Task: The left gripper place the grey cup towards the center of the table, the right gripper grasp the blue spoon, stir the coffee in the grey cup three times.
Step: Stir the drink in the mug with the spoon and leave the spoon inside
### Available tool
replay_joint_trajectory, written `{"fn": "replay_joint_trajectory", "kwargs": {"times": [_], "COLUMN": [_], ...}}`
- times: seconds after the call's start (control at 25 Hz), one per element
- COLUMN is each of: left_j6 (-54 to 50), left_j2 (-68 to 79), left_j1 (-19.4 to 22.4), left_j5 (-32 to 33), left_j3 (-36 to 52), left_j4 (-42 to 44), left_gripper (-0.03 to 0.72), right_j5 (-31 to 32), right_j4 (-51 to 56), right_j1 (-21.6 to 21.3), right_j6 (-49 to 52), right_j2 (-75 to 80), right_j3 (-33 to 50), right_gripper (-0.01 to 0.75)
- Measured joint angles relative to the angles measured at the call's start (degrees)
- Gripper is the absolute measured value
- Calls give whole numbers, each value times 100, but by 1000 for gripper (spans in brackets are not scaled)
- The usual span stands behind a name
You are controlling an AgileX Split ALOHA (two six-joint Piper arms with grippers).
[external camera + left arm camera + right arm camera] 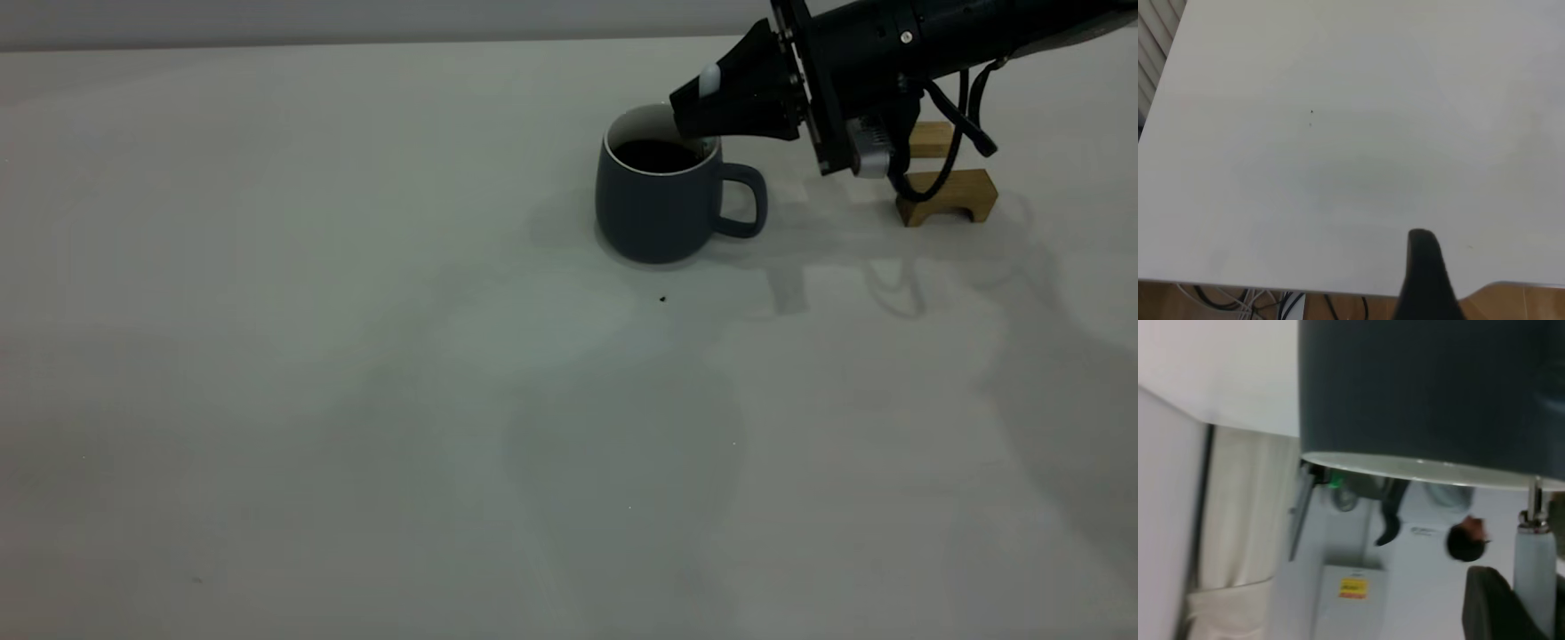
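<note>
The grey cup (662, 209) stands upright on the table (356, 356), right of the middle, its handle toward the right arm. Dark coffee (656, 156) fills it. My right gripper (692, 111) hangs tilted over the cup's far right rim, shut on the blue spoon (709, 80); only the pale end of the handle sticks out above the jaws. In the right wrist view the pale handle (1535, 577) runs past one dark finger (1498, 607) to the cup's (1431, 387) white rim. The spoon's bowl is hidden. My left gripper (1471, 287) is open, over the table's near edge.
Two wooden blocks (947, 196) (931, 138) stand behind the right arm, right of the cup. A tiny dark speck (662, 299) lies in front of the cup. Cables (1238, 300) hang below the table edge under the left arm. A person (1465, 540) is in the background.
</note>
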Motion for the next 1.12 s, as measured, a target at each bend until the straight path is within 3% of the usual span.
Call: {"fn": "replay_joint_trajectory", "kwargs": {"times": [0.56,0.72,0.84,1.12], "left_j6": [0,0,0,0], "left_j2": [0,0,0,0], "left_j1": [0,0,0,0], "left_j5": [0,0,0,0], "left_j3": [0,0,0,0], "left_j4": [0,0,0,0], "left_gripper": [585,585,585,585], "right_j5": [160,105,-54,-72], "right_j4": [-463,-413,-445,-433], "right_j1": [-4,-4,-4,-4], "right_j6": [-60,-4,49,54], "right_j2": [-28,-28,14,19], "right_j3": [-11,-4,2,2], "right_gripper": [100,137,244,623]}}
